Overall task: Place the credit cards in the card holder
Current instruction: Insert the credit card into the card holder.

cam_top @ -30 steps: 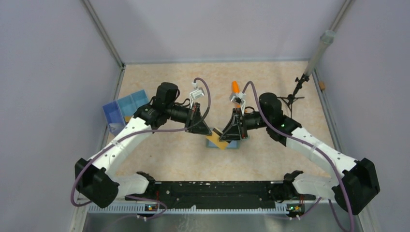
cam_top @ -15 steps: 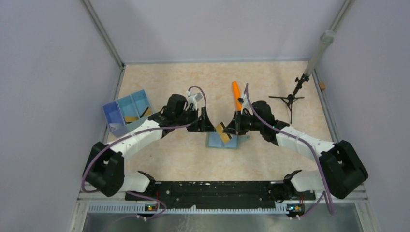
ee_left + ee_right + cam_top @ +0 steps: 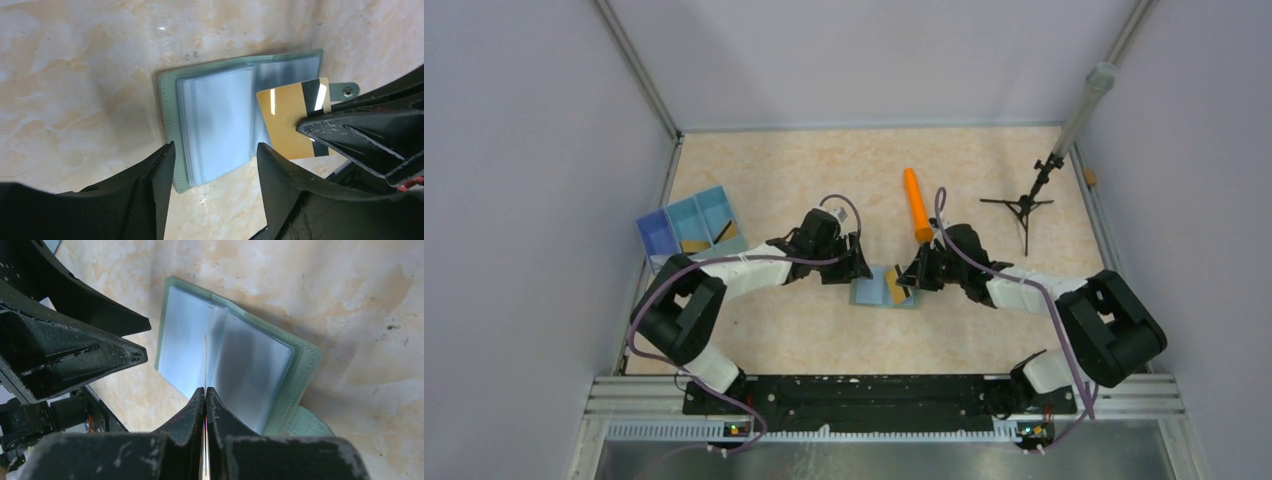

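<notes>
Grey-green folding card holder (image 3: 215, 115) lies open on beige marbled tabletop (image 3: 75, 75), pale blue sleeves up. Right gripper (image 3: 205, 390) pinches 1 gold-tan, dark-striped credit card (image 3: 287, 120) edge-on above it. Left gripper (image 3: 215, 147) hovers over its edge, fingers spread, empty.

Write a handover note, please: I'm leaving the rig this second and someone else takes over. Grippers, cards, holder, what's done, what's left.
Left gripper: open, empty, low over the card holder.
Right gripper: shut on one credit card, held over the holder's right half, not yet in a sleeve.
Holder: lies open, pale sleeves up; no card visibly inside.
Done: holder opened, one card picked up.
Left: slide that card into a sleeve, then fetch the two other cards showing in the blue tray.
</notes>
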You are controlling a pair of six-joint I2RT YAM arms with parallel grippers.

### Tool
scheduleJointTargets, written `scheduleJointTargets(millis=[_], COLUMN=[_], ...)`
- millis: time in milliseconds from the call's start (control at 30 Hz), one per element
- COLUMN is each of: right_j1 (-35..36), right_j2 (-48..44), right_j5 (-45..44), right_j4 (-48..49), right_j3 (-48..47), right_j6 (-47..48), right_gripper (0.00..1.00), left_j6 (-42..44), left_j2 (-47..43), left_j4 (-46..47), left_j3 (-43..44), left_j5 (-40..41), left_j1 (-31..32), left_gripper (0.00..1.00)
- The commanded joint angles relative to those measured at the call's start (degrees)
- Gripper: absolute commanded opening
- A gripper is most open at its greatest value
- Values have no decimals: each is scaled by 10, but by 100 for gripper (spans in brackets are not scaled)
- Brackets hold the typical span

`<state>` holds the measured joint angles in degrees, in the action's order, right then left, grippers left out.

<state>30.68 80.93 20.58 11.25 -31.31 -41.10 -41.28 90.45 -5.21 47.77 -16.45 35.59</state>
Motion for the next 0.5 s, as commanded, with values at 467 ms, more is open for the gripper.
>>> scheduleJointTargets(millis=[467], right_j1=[-3], right_j2=[51], right_j5=[9], right_j4=[99], right_j3=[24], right_j6=[-37], right_gripper=[0], left_j6=[-5], left_j2=[53], left_j4=[1], left_j3=[18], left_j5=[46], left_j1=[9], left_gripper=[49])
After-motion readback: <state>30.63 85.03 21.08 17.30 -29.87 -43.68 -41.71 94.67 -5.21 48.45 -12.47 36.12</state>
